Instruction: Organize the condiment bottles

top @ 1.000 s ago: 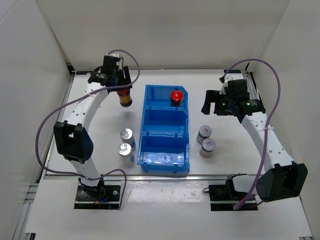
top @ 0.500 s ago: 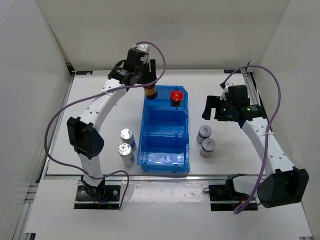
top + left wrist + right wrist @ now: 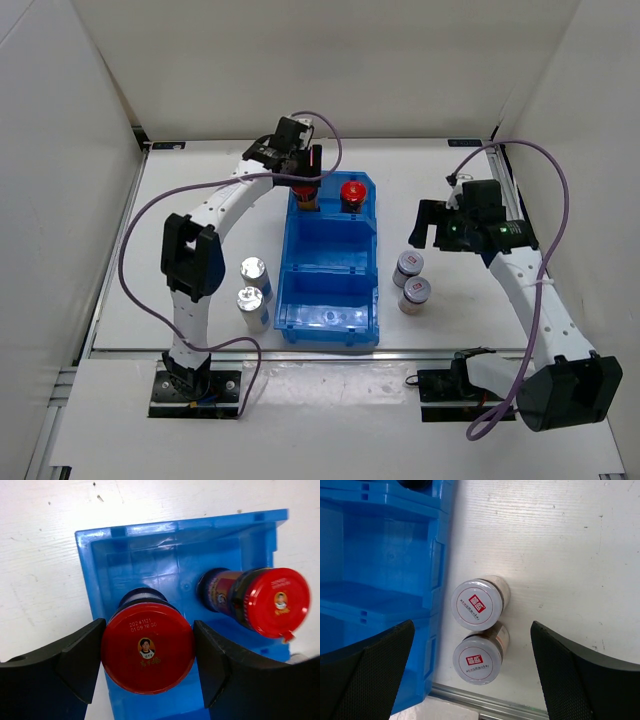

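Upper centre in the overhead view, the left jaws gripped a red-capped bottle (image 3: 147, 647) over the end compartment of the blue bin (image 3: 90, 575); lowered crooked, I reckoned it could clip the rim or topple its twin (image 3: 272, 602). The right jaws hung open above the grey-lidded pair (image 3: 476, 605)

Lab test cell — white walls (image 3: 330, 60) boxing a white table (image 3: 460, 320).

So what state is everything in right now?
Left tool: shut on a red-capped bottle.
That bottle: upright, over the far section of the bin.
Other red-capped bottle: standing in that far section.
Grey-lidded jars: upright on the table, right of the bin.
Silver-capped bottles: upright, left of the bin.
Bin: middle and near sections empty.
Right tool: open, holding nothing.
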### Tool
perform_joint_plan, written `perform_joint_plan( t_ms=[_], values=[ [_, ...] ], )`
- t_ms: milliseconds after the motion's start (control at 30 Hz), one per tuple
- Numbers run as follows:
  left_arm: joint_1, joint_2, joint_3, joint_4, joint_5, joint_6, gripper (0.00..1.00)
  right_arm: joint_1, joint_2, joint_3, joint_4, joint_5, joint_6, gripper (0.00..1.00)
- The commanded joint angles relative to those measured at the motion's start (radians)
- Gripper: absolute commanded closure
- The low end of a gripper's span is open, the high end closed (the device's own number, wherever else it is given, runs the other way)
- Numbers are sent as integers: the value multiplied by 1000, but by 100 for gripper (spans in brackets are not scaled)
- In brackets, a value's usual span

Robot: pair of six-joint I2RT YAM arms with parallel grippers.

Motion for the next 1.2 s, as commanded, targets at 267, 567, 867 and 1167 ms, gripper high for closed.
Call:
perform_joint_plan(
  t_ms=[267,567,867,1167],
  values=[
    [-3,10,28,96,88,11,10,-6,36,-26,-47,8,7,0],
    [15,-127,82,96,46,-58,0,-6,142,-16,-56,44,16,0],
    [15,-485,-270,75,-125,69,0,49,259,22,-44,44,25,0],
    [6,-740,-579,-14,-282,5,0,123,409,94,-81,160,62,5]
  ],
)
